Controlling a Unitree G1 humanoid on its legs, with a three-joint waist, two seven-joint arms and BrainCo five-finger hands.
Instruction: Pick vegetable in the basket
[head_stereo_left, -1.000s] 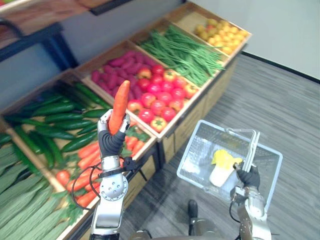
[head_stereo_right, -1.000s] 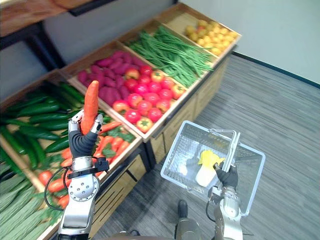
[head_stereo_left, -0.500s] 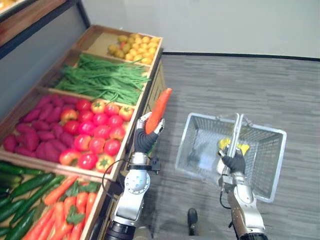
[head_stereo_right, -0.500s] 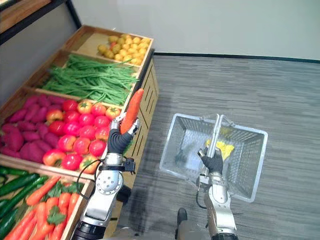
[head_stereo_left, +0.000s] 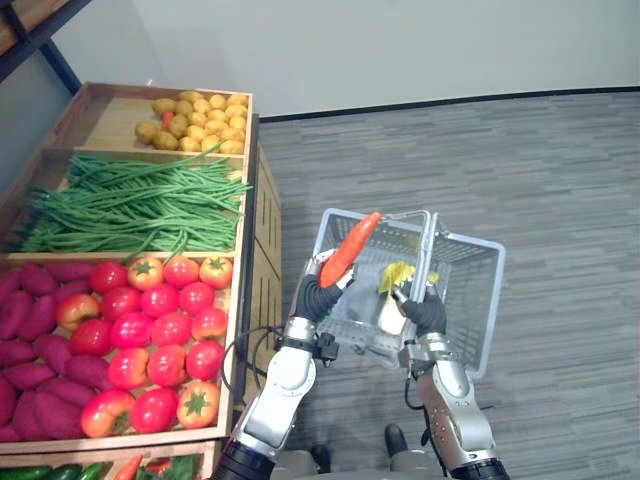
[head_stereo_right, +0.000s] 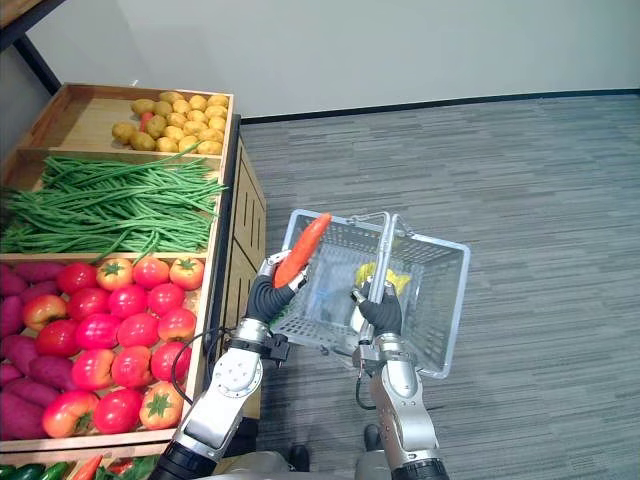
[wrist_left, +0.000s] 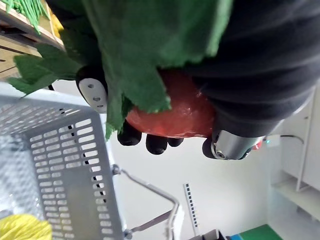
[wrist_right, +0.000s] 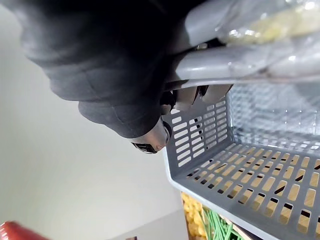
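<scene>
My left hand (head_stereo_left: 320, 297) is shut on an orange carrot (head_stereo_left: 349, 250) and holds it tilted over the near left rim of the grey plastic basket (head_stereo_left: 476, 300). In the left wrist view the carrot (wrist_left: 172, 112) sits under curled fingertips, its green leaves (wrist_left: 130, 55) in front. My right hand (head_stereo_left: 424, 314) is shut on the basket's handle (head_stereo_left: 428, 240) and carries the basket above the floor. A yellow and white vegetable (head_stereo_left: 395, 285) lies inside. In the right wrist view my right hand (wrist_right: 120, 75) wraps the grey handle bar (wrist_right: 235, 62).
The wooden produce stand (head_stereo_left: 245, 215) runs along the left with bins of tomatoes (head_stereo_left: 160, 330), green beans (head_stereo_left: 130, 205), potatoes (head_stereo_left: 195, 115) and purple sweet potatoes (head_stereo_left: 30, 345). Grey carpet floor (head_stereo_left: 540, 180) lies to the right.
The camera has swung right along the stand. My left hand has carried the carrot away from the bins to the basket's left rim. My right hand still grips the handle.
</scene>
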